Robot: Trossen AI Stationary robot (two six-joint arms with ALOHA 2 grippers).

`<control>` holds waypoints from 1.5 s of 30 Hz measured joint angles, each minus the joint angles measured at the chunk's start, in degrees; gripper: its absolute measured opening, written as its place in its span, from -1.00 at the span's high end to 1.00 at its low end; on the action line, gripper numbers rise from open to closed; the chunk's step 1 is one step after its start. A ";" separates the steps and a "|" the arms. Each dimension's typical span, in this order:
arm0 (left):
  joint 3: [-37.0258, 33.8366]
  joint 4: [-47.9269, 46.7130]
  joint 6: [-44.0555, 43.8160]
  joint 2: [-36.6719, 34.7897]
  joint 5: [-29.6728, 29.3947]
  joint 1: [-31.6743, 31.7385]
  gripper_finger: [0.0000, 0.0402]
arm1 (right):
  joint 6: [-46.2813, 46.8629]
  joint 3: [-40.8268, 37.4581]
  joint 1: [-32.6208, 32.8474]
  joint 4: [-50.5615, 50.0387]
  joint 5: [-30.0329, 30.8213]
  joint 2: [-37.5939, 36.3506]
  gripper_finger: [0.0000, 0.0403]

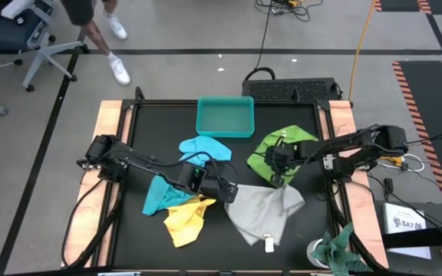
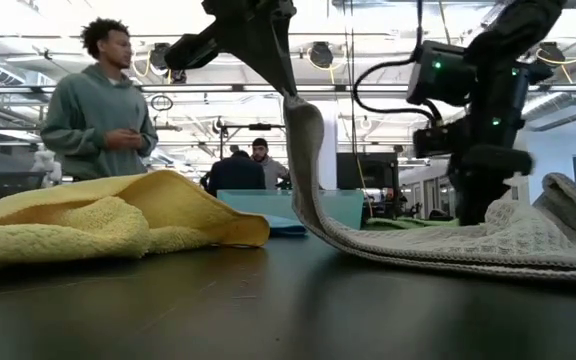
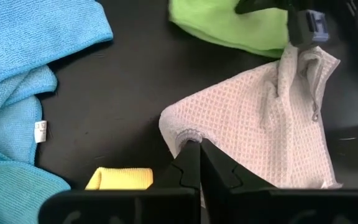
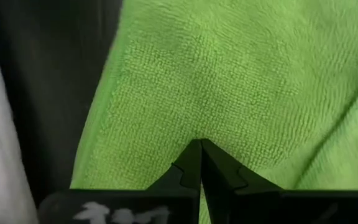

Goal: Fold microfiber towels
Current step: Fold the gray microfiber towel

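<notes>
I see a black table top with wood side rails, grey floor around, and a person standing in the room behind. The left gripper is clamped on the waffle-weave pale grey towel, lifting its edge. The right gripper is closed on the plush lime green towel. 3 more rumpled towels lie left of centre: light blue towel, turquoise towel, yellow towel.

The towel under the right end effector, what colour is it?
Lime green towel; right wrist view.

Towels crowd table center; front-left corner free, tray blocks rear.
</notes>
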 joint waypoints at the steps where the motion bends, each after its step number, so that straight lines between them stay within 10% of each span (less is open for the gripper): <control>1: 0.00 0.00 0.00 0.00 0.00 0.00 1.00 | -0.39 -0.02 0.00 -3.04 0.02 -0.40 1.00; 28: 0.00 -0.68 7.54 -0.72 -0.63 3.29 1.00 | 2.20 3.96 0.48 8.03 -12.41 -25.03 1.00; 45: 0.07 -9.25 11.23 -10.45 -10.41 6.29 1.00 | 1.66 8.72 8.28 8.57 -12.19 -23.40 1.00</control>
